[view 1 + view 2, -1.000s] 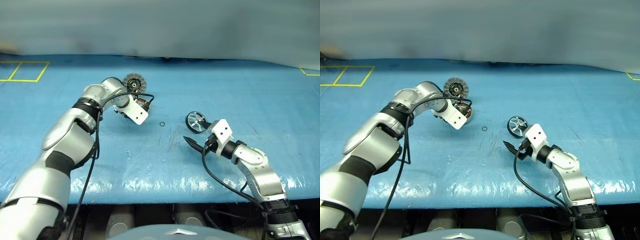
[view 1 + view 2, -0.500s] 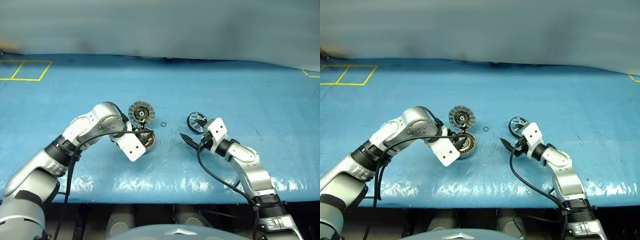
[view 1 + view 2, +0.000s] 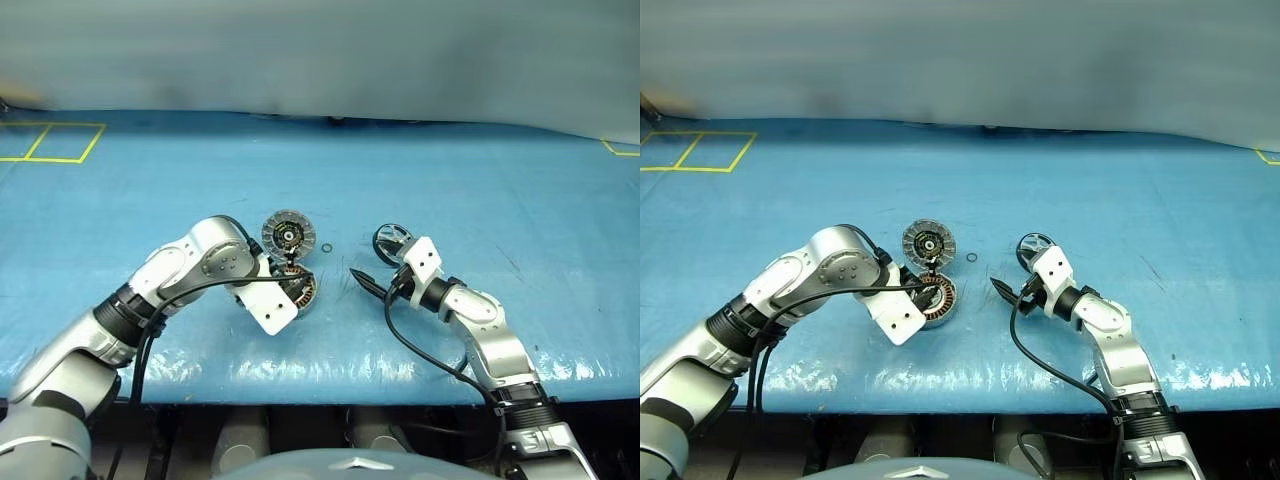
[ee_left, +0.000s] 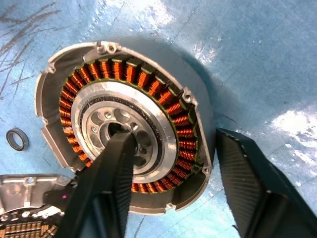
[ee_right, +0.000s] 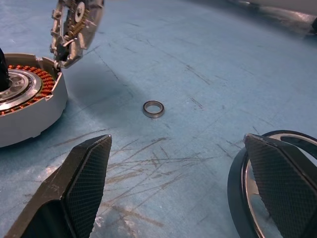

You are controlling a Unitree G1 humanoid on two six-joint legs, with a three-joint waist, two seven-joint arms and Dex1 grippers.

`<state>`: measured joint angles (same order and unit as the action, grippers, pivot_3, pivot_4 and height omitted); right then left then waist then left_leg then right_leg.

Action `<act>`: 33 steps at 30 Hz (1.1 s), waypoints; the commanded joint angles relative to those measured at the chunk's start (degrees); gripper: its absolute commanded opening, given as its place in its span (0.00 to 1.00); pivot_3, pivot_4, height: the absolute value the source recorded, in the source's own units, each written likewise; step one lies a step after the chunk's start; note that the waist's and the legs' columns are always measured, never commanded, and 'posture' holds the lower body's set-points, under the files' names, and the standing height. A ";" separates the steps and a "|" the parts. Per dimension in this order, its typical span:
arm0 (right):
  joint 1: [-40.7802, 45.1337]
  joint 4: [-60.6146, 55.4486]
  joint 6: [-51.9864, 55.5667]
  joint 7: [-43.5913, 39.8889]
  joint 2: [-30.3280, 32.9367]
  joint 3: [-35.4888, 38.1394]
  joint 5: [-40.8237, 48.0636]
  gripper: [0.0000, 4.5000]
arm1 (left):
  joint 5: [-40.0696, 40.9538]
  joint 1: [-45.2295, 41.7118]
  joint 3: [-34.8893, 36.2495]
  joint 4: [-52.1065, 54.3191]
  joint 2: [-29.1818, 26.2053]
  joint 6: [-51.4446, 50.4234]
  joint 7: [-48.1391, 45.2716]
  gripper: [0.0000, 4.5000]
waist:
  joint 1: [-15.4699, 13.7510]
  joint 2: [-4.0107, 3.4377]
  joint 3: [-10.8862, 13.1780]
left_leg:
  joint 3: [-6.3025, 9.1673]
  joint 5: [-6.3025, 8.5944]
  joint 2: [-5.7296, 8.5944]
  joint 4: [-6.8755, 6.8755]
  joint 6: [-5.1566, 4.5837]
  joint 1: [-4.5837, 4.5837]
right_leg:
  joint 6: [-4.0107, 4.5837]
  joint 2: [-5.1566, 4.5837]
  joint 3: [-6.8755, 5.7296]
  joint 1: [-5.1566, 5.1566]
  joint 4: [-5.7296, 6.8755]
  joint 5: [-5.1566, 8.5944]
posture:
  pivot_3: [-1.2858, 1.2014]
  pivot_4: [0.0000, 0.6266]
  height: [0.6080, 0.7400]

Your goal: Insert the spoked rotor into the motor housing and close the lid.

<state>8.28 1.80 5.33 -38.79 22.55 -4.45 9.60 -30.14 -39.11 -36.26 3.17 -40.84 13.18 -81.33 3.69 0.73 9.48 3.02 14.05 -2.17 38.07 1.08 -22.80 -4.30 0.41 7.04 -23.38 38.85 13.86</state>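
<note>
**Left gripper straddles the motor housing's rim; rotor waits by the right gripper**

The left gripper (image 4: 171, 186) points steeply down over the motor housing (image 4: 124, 124) with its fingers spread. One finger (image 4: 106, 188) sits over the silver centre hub; the other (image 4: 247, 183) stands outside the housing's rim, above the blue table cover (image 3: 450, 170). Nothing is clamped between them, though whether the inner finger touches the hub cannot be told.

The housing lies flat on the cover, copper windings facing up. Just beyond the housing, away from the robot, is the lid (image 3: 288, 236), ribbed face and black hub showing, its edge just beside the housing's rim. A small metal ring (image 5: 153, 108) lies on the cover to the housing's right, between it and the spoked rotor (image 3: 391, 241).

The right gripper (image 5: 183, 183) reaches nearly level towards the housing, fingers at their widest and empty. The rotor lies spoked face up right of the housing, close against the gripper's outer finger (image 5: 282, 183).
</note>
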 commanded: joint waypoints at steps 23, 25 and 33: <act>5.56 5.72 -1.94 -2.61 -5.08 -2.95 -0.15 1.00 | 30.83 17.29 23.64 16.87 -6.77 -26.97 2.20 0.96 | 0.37 -0.03 0.02 | -0.01 0.00 -0.12 -0.13 0.00 0.04 | 0.27 0.08 -0.04 -0.06 0.01 0.17 | 0.52 0.24 1.00; 6.65 7.39 -1.76 -1.76 -5.52 -3.37 -1.09 1.00 | 33.72 19.80 26.82 17.23 -5.47 -29.48 5.41 0.96 | 0.38 -0.04 0.03 | -0.02 0.00 -0.13 -0.14 0.00 0.04 | 0.24 0.07 -0.04 -0.07 0.00 0.15 | 0.52 0.24 1.00; 11.23 12.65 0.82 1.10 -7.08 -5.90 -5.41 1.00 | 43.43 35.21 36.07 17.45 5.19 -31.59 19.90 0.96 | 0.71 -0.04 0.04 | -0.04 0.01 -0.20 -0.24 0.01 0.05 | 0.30 0.09 -0.07 -0.13 0.03 0.03 | 0.52 0.24 1.00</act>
<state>18.46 15.22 5.96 -38.11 15.79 -10.41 4.48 10.17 -4.08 -3.47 18.51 -36.52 -18.50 -63.97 4.39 0.69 9.51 2.99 14.06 -2.38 37.84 1.10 -22.75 -3.97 0.51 6.95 -23.52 38.87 13.87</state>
